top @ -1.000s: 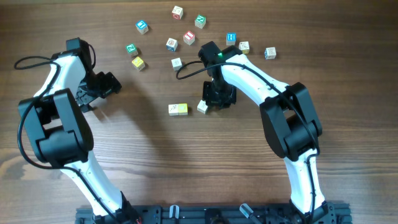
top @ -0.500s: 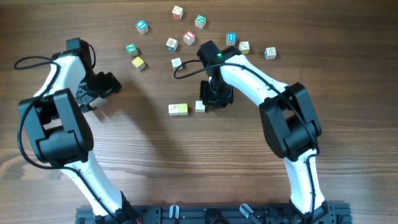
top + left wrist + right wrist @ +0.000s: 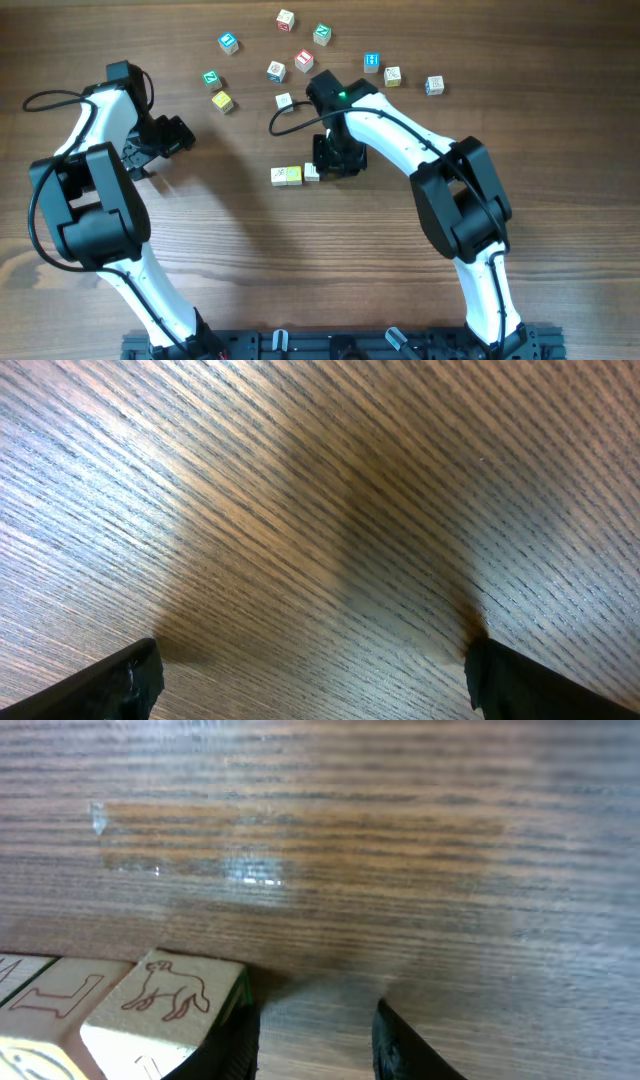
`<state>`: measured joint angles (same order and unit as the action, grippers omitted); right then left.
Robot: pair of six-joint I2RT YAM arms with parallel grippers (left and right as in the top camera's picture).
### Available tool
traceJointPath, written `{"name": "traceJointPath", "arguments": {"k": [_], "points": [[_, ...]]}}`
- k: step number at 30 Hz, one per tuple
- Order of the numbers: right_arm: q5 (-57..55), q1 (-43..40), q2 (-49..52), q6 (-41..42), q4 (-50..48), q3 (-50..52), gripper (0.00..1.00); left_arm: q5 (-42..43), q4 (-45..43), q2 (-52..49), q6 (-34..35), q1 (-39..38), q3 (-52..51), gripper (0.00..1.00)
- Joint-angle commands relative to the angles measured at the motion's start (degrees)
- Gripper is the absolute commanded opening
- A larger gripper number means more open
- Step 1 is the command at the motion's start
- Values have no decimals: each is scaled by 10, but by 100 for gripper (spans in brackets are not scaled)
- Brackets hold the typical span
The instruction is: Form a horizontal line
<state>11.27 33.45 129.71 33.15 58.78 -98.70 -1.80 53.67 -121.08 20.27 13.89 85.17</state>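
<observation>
**White cube shifted left, now joined to the row**

Moved since the earlier overhead view: the white cube (image 3: 312, 172), which lay apart from the pale yellow pair, now touches that pair's right end. The right gripper (image 3: 335, 160) has travelled left with it.

- Horizontal line (image 3: 295, 175): three cubes so far, two pale yellow and one white, set side by side near the middle of the table (image 3: 560, 150). In the right wrist view the row (image 3: 120, 1005) runs off the lower left edge, and its end cube bears a red outline of a dog.
- Right gripper (image 3: 312, 1045): jaws parted, bare wood between them and nothing gripped. One finger (image 3: 243, 1045) sits just beside the dog cube's outer face.
- Left gripper (image 3: 178, 135): well apart from the row, at the left side of the table. In its wrist view (image 3: 310, 680) the jaws are spread wide, with only wood grain between them.
- Loose cubes (image 3: 276, 71): eleven, scattered across the far side of the table, with red, green, blue and yellow faces.
</observation>
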Motion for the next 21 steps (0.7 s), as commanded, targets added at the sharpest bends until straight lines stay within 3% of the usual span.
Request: {"name": "traceJointPath", "arguments": {"k": [1,9,12,21], "points": [[-53,0,3,-8,-14,9,38,0,-2,-10,-1,0,7,100],[-89,-8,3,-17,-31,9,40,0,-2,-10,-1,1,7,100],[-86,-9,3,-16,-75,9,36,0,-2,-10,-1,1,7,100],[6,-8,3,-17,-98,9,35,0,-2,-10,-1,1,7,100]]}}
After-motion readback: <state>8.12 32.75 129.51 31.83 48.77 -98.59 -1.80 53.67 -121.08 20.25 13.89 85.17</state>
